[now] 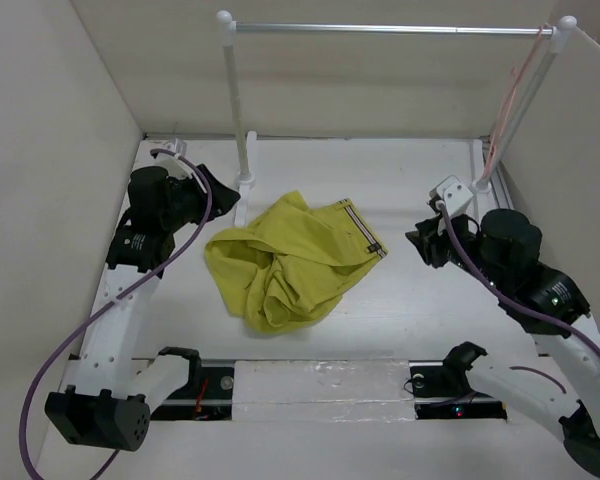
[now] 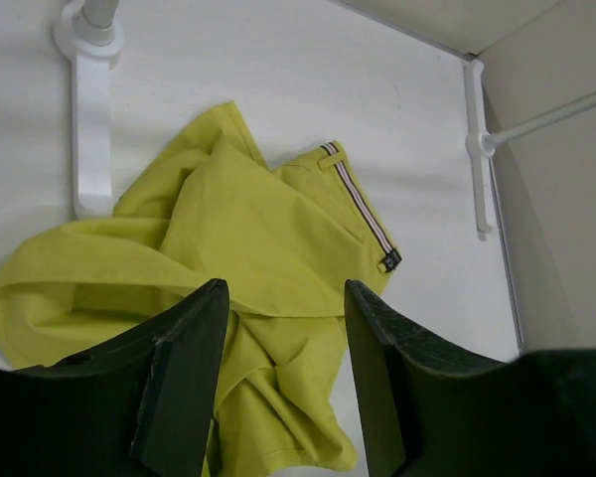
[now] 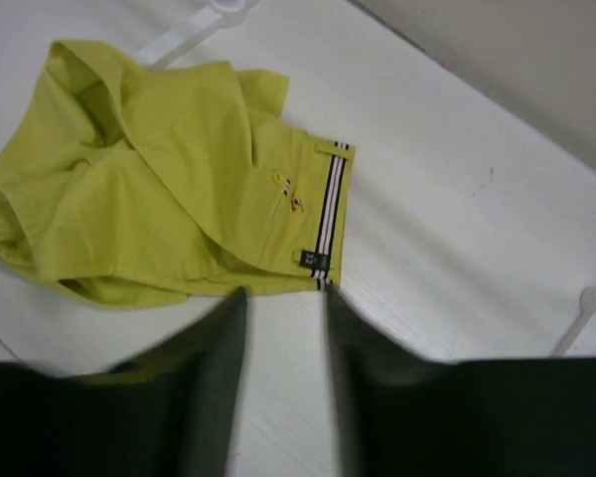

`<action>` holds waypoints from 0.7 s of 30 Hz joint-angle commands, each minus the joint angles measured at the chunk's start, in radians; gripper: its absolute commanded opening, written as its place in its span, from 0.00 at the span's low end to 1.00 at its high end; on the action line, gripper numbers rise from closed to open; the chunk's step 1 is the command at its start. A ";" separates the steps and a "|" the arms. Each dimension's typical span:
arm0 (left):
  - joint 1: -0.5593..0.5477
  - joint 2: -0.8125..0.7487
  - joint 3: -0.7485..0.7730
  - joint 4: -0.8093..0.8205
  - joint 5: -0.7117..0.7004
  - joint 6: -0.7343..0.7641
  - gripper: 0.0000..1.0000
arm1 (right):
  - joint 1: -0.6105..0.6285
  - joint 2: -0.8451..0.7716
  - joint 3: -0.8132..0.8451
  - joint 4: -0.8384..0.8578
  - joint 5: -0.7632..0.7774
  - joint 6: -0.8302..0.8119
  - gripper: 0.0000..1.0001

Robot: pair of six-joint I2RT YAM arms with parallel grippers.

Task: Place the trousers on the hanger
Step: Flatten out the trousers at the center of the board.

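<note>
Trousers, crumpled yellow cloth heap

In the right wrist view the fingers are blurred but the near edge of the trousers shows just beyond them. The hanger is too thin to show its hook.

The trousers lie in the middle of the counter; the stand is behind them; the hanger hangs at the right end of its rail.
</note>
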 commanded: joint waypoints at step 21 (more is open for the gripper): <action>0.291 0.038 -0.433 -0.144 -0.080 -0.225 0.54 | 0.006 0.391 -0.236 0.250 -0.070 -0.174 0.68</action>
